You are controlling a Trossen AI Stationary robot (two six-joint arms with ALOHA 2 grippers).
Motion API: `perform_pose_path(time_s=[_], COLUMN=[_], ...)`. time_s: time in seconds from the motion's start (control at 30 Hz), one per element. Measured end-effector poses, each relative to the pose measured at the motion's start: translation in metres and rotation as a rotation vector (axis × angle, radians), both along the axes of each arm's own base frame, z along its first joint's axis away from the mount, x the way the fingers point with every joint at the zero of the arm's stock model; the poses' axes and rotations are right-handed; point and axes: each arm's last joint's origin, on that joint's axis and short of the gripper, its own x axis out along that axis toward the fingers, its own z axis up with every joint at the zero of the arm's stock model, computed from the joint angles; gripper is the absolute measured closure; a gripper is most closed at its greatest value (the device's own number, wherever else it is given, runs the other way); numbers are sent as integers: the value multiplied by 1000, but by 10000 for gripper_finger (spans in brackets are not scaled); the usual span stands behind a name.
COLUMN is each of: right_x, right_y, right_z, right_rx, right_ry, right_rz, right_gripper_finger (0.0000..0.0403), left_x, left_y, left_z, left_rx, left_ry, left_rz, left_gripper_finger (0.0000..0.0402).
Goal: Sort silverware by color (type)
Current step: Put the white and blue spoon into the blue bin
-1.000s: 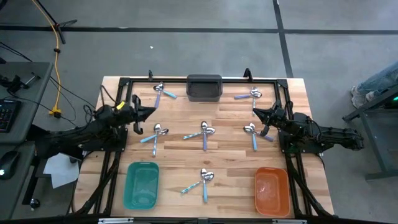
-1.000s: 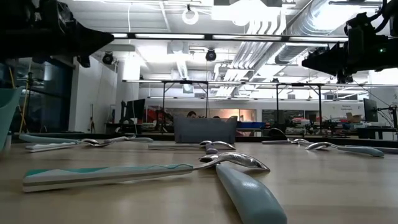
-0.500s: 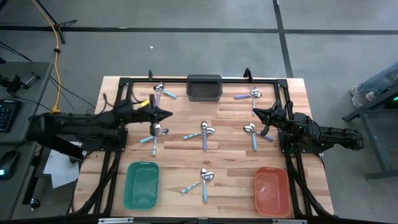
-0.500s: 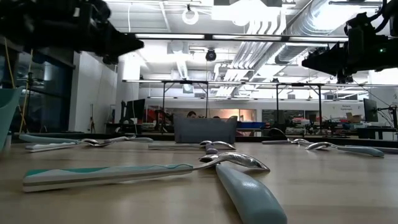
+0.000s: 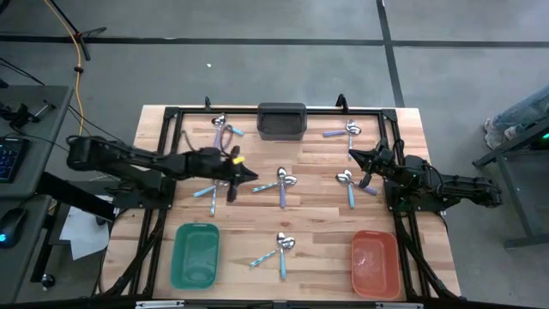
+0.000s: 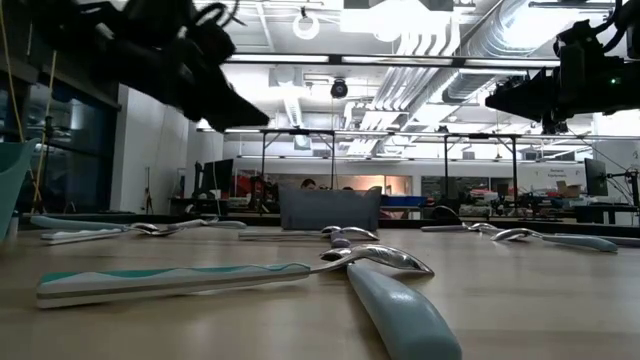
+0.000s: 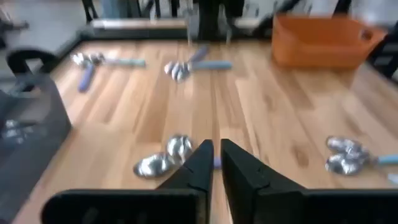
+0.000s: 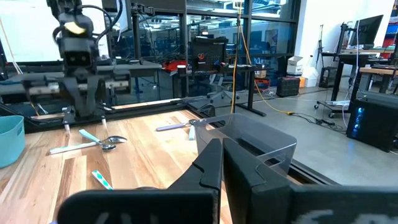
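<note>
Spoons [image 5: 283, 182] at centre cross, one handle pointing six o'clock; my left gripper [image 5: 249, 177] (fingers barely parted, empty) reaches toward three o'clock above them.

The table [image 5: 317, 215] was pale planked wood with a smooth, faintly satin finish; the spoons [image 5: 282, 180] had glossy polished metal bowls and matt coloured handles. The teal bin [image 5: 195, 255], orange bin [image 5: 375, 262] and dark grey bin [image 5: 281, 121] looked like smooth plastic.

We see a pale wood-grain table [image 5: 317, 215] carrying a teal bin [image 5: 195, 255], an orange bin [image 5: 375, 262] and a dark grey bin [image 5: 281, 121]; spoons [image 5: 283, 182] show silver bowls with light blue, teal or purple handles.
</note>
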Motion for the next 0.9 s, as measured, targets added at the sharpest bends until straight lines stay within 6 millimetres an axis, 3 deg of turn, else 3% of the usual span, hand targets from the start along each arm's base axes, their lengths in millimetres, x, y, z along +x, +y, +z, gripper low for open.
perform_pose_path(time_s=[0.3,0.9], right_x=[0,0], right_y=[0,0], right_z=[0,-2], right_rx=[0,2], right_ry=[0,17], right_rz=[0,0], right_gripper_finger=[403,403], left_x=[39,76], left_y=[-6,-4], left_z=[-22,-69], left_rx=[50,44], left_ry=[169,379], left_rz=[74,68], left_gripper_finger=[310,309])
